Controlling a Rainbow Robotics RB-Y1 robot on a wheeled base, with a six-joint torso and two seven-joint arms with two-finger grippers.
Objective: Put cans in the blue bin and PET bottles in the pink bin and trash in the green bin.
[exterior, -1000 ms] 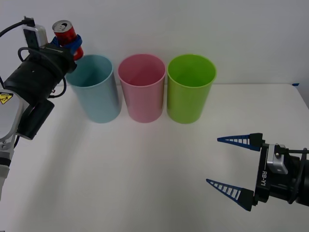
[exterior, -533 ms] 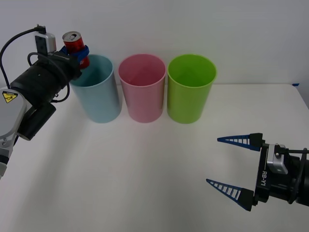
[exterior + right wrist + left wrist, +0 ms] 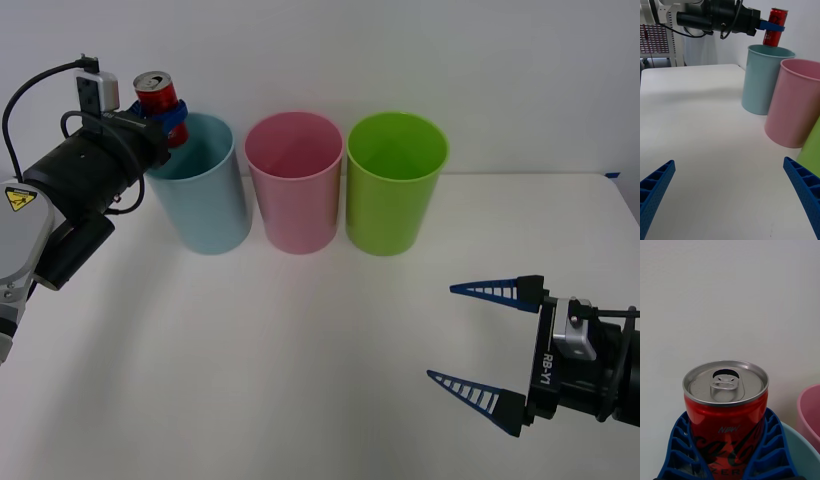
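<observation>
— Where was the can (image 3: pixel 158 95) at that moment?

— Up in the air, upright, clamped between the blue ribbed fingers (image 3: pixel 765 450) of the left gripper (image 3: pixel 163 113). It hung over the left part of the blue bin's opening, its base about level with the rim. From the right wrist view the can (image 3: pixel 774 27) stood just above the blue bin (image 3: pixel 763 80), with the left gripper (image 3: pixel 772 27) wrapped around its middle.

— Could you see the top of it?

— Yes. In the left wrist view the can (image 3: pixel 726 416) showed a silver lid with the tab opened, red sides and black lettering below. The left gripper (image 3: pixel 727 461) hugged it on both sides, and the rims of the blue bin (image 3: pixel 803 444) and the pink bin (image 3: pixel 808 412) showed beyond it.

— And the other bins?

— The pink bin (image 3: pixel 294 185) stood just beside the blue one, and the green bin (image 3: pixel 394 185) just beside the pink, all three in a row at the far side of the white table (image 3: pixel 300 360). The pink bin (image 3: pixel 795 105) and an edge of the green bin (image 3: pixel 811 150) also appeared in the right wrist view.

— What about the other arm?

— The right gripper (image 3: pixel 488 340) was held well above the near-right part of the table, well apart from the bins, its fingers (image 3: pixel 657 187) spread wide and holding nothing.
</observation>
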